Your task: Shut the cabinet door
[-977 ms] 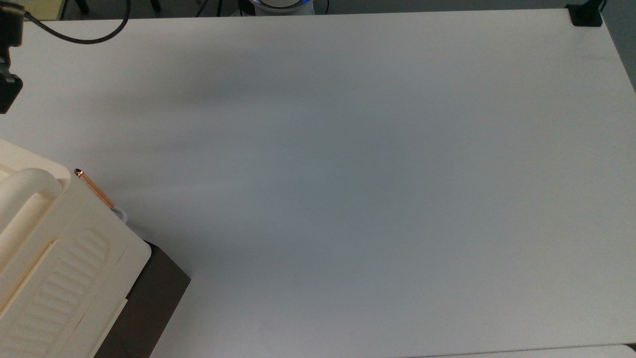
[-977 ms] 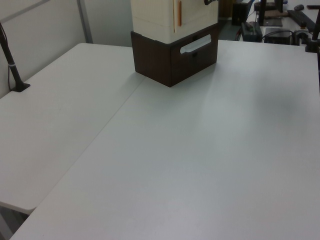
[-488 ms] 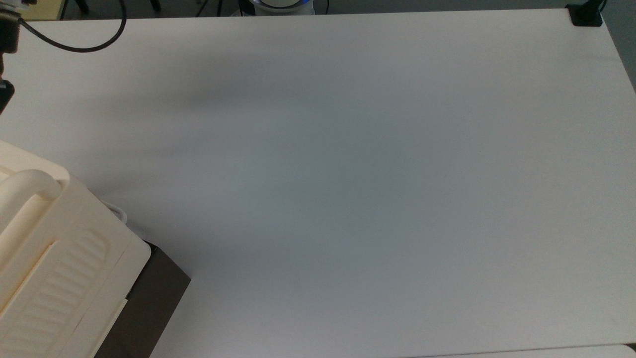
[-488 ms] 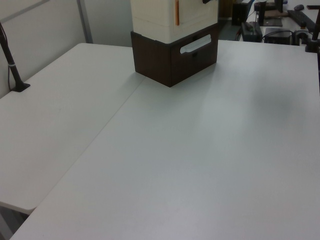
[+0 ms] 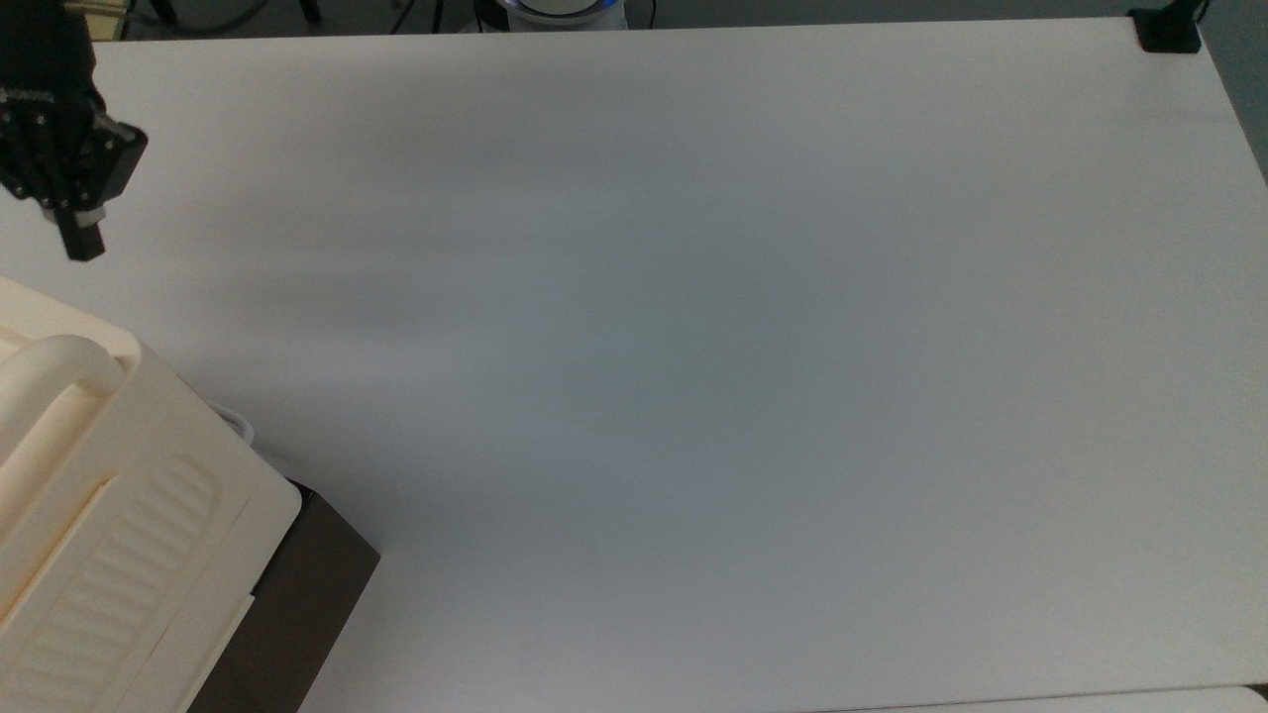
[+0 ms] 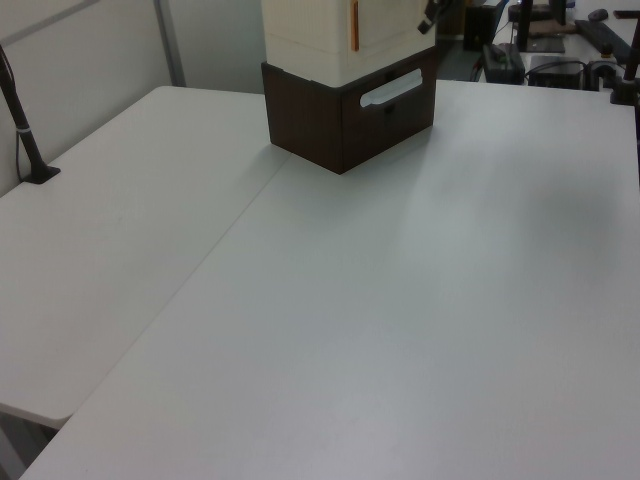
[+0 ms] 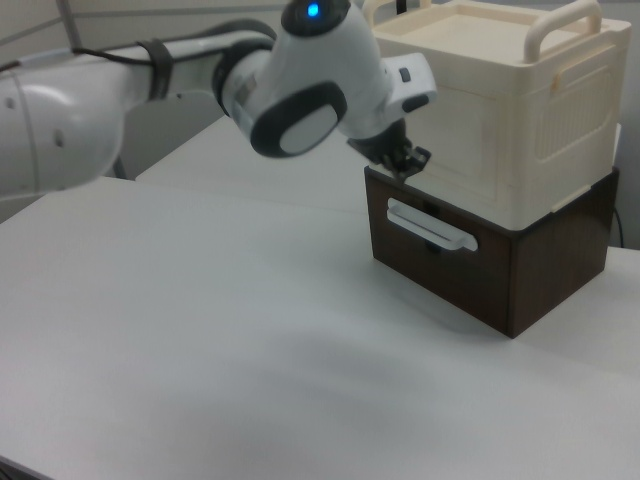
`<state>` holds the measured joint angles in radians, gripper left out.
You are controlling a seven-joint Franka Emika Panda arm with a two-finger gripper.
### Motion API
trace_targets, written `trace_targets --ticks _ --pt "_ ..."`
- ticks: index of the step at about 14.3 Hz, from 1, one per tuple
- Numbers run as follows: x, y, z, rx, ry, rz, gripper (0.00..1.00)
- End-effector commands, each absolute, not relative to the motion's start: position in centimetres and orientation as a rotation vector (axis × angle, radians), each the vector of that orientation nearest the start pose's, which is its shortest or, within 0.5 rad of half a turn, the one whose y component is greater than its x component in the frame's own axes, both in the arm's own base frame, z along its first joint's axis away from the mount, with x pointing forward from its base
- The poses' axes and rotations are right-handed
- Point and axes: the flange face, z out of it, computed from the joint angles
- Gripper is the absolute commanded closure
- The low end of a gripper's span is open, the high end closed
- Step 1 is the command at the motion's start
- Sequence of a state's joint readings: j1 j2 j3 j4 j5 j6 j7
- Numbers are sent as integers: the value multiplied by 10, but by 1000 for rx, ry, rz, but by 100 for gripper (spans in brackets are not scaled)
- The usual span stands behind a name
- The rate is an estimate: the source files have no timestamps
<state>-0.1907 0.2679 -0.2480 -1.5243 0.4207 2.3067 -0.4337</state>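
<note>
Cream-coloured and flush with its cabinet (image 7: 520, 110), the cabinet door (image 7: 455, 140) sits just behind my gripper (image 7: 407, 163), which hovers off its front above the dark drawer base (image 7: 470, 260). My fingers are together. I judge the door shut, so contact is unnecessary.

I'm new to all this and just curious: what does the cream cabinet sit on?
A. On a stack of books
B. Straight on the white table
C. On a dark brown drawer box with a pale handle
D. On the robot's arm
C: in the right view the cream cabinet rests on a dark brown drawer box with a pale handle.
</note>
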Motion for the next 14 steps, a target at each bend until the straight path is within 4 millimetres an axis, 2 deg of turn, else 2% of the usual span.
trace_targets --ticks 1,3,4,5,7,8,9,10,12,14 --pt "590 -230 586 -2966 40 -541 100" --pt "562 -194 612 -2936 5 -321 100" --pt "550 -168 627 -2932 -42 -240 100" --pt "544 -150 632 -2950 -54 -168 100" --pt "536 -108 651 -2974 102 -118 99" --pt "532 -86 663 -2968 177 -132 82" --pt "532 -73 667 -2966 184 -133 62" --pt "529 -55 671 -2972 158 -130 22" --pt "533 -40 665 -3012 92 -115 0" --pt "541 -41 656 -3042 44 -107 0"
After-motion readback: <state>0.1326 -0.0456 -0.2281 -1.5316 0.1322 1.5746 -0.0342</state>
